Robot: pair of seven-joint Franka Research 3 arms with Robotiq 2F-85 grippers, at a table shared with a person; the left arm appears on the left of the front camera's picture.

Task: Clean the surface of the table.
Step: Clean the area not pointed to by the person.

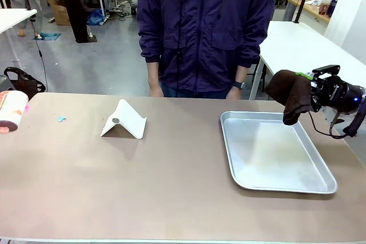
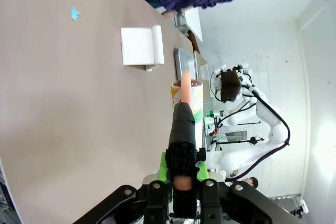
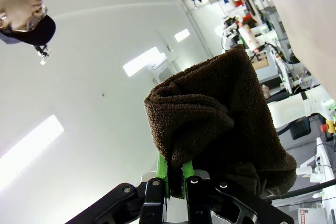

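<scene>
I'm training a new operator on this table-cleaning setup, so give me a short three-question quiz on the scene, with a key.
1. True or false: the brown cloth lies flat in the metal tray.
2. What does the left gripper hold? A) a lint roller B) a sponge C) a spoon
3. What small thing lies on the table to the left of the white folded stand?
Key: 1 false, the right gripper holds it up in the air. 2 A. 3 a blue scrap.

Blk tool (image 1: 311, 86), green pads (image 3: 161, 167); poss. blue LED (image 1: 355, 99).
</scene>
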